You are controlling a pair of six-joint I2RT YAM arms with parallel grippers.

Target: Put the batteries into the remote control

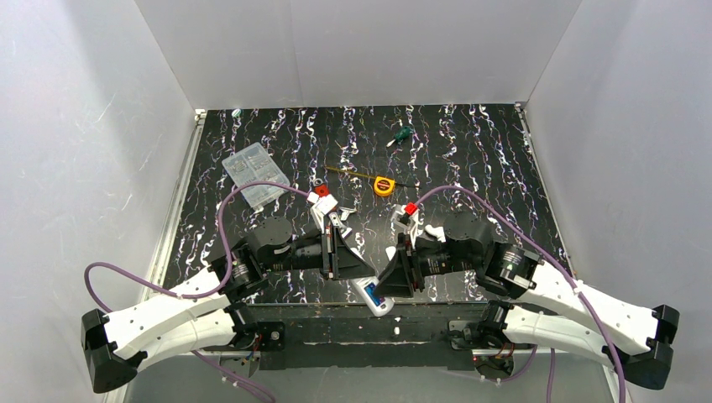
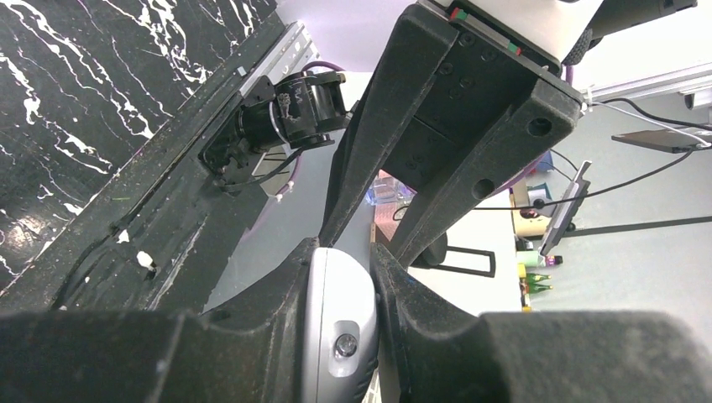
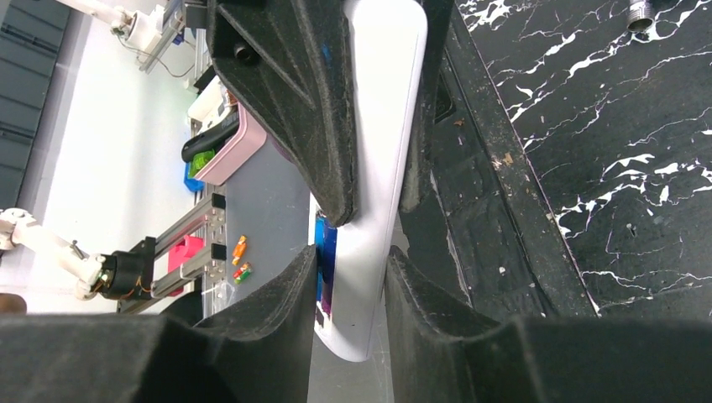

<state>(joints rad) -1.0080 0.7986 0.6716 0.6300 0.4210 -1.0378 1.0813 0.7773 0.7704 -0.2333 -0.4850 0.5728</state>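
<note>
The white remote control (image 1: 379,304) hangs over the table's near edge, held between both grippers. A blue battery (image 1: 369,295) sits in its open back, seen as a blue strip (image 3: 326,252) in the right wrist view. My left gripper (image 1: 366,274) is shut on the rounded end of the remote (image 2: 340,319), the end with the small clear LED. My right gripper (image 1: 383,285) is shut across the other end of the remote (image 3: 378,235); one finger lies against the battery side, the other against its face. I cannot tell how many batteries are in it.
A clear plastic box (image 1: 256,175) lies at the back left. A yellow tape measure (image 1: 384,185) and a green screwdriver (image 1: 403,134) lie at the back centre. Two small white fittings with red caps (image 1: 323,200) (image 1: 409,213) are mounted on my wrists. A metal fitting (image 3: 642,13) lies on the table.
</note>
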